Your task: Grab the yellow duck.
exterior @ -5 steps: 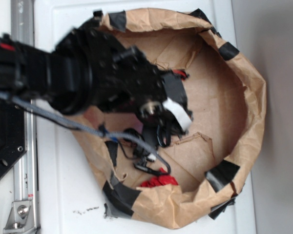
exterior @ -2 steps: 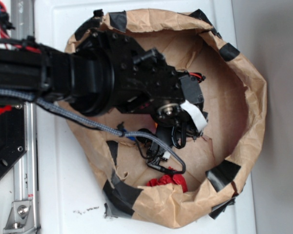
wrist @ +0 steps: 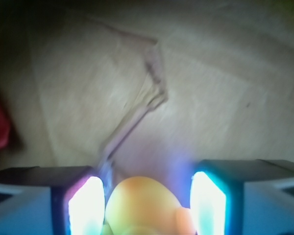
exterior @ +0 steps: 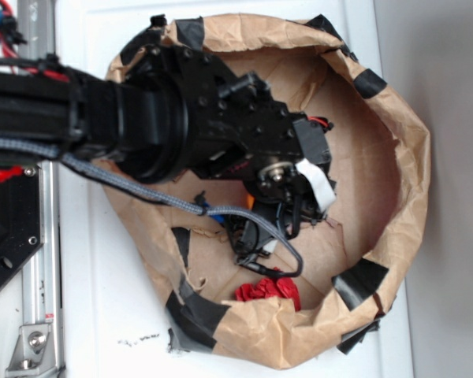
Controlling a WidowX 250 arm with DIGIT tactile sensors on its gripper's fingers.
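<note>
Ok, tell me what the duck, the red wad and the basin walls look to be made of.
Yellow duck: smooth and rounded with a soft sheen, likely rubber or soft plastic, though the view is blurred. Red wad: crumpled with sharp folds, probably paper or thin foil. Basin wall: creased, matte brown paper, patched with glossy black tape.

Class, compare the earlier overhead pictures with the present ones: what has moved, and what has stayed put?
The arm moved rightward, deeper over the paper nest, and the gripper now straddles the yellow duck, with no clear gap at either finger. The red wad stayed near the nest's lower rim.
</note>
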